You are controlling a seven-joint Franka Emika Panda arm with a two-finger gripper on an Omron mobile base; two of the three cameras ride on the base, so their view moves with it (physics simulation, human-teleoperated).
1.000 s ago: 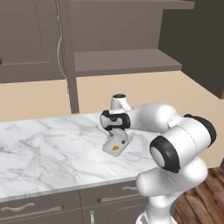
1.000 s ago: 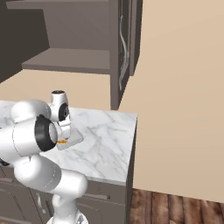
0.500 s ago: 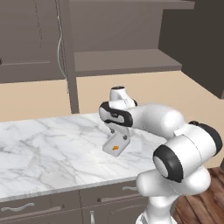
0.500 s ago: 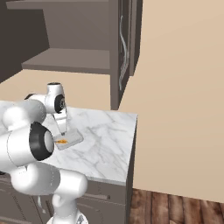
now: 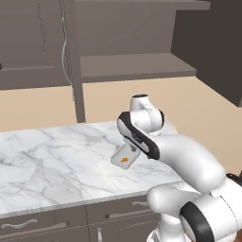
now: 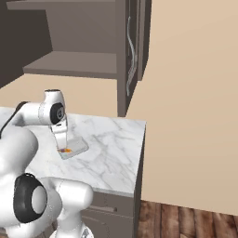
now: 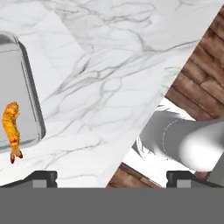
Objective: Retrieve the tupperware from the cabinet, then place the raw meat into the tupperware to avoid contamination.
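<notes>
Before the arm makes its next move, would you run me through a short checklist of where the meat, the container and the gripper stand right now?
1. Raw meat lies in the tupperware: ok, though its tail end reaches the rim in the hand view.
2. Tupperware sits on the marble counter, out of the cabinet: ok.
3. Gripper is open and holds nothing: ok.
4. Gripper is clear of the tupperware: ok, the fingertips sit over bare counter beside it.
5. Tupperware is well back from the counter edge: ok in the right base view.
6. Cabinet doors closed: not ok, the shelf stands open.
</notes>
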